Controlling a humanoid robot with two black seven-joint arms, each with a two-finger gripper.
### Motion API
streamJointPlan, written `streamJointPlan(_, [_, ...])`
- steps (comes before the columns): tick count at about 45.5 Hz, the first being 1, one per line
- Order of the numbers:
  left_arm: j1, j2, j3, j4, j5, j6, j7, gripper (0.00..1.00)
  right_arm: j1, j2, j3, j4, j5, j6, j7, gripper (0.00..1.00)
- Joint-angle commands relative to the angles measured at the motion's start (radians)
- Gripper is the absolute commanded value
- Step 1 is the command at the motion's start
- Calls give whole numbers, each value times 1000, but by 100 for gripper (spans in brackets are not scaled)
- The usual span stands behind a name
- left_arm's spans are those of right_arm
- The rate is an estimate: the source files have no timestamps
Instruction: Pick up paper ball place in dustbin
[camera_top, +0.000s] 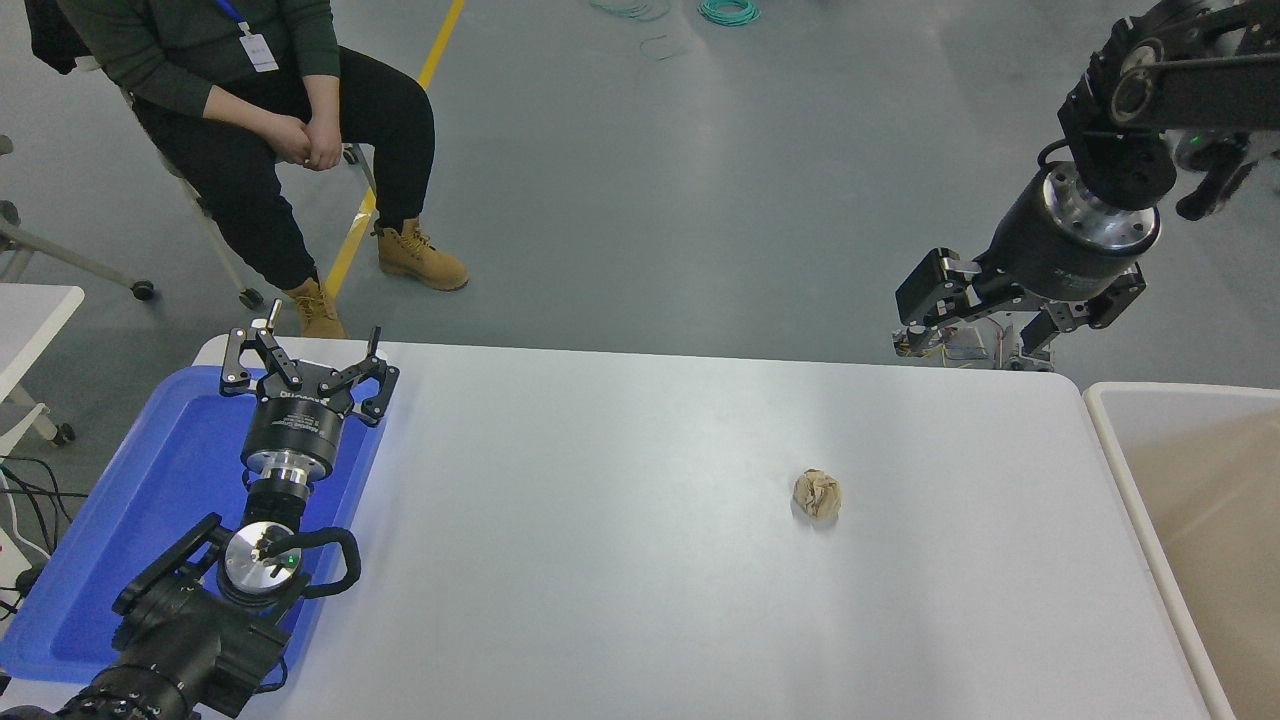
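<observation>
1. One paper ball (818, 495) is seen: a small, roughly round wad of tan-brown paper, wrinkled all over, with a faint shadow under it.
2. The paper ball is found lying on the white desk (620, 560), alone, right of the desk's middle and touched by nothing.
3. One dustbin (1110, 440) is seen just beside the desk's right edge; a white rounded rim and a beige inside are shown, and part of it is cut off by the picture's edge.
4. One blue tray (130, 530) is laid on the desk's left end.
5. Two black hands are counted. The left hand (308, 365) is held over the tray at the desk's left end, its fingers spread and nothing gripped.
6. The right hand (985, 325) is held in the air beyond the desk's far right corner, well apart from the paper ball, its fingers parted and nothing grasped.
7. One person (250, 100) is seated on a chair beyond the desk's far left corner, hands clasped.
</observation>
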Motion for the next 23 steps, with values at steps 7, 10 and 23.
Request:
streamJointPlan(7, [0, 0, 0, 0, 0, 0, 0, 100, -139, 64, 58, -102, -5, -81, 1, 100])
streamJointPlan(10, [0, 0, 0, 0, 0, 0, 0, 100, -169, 73, 81, -109, -5, -113, 0, 100])
streamJointPlan(23, [0, 0, 0, 0, 0, 0, 0, 100, -358, 203, 98, -294, -14, -238, 1, 100])
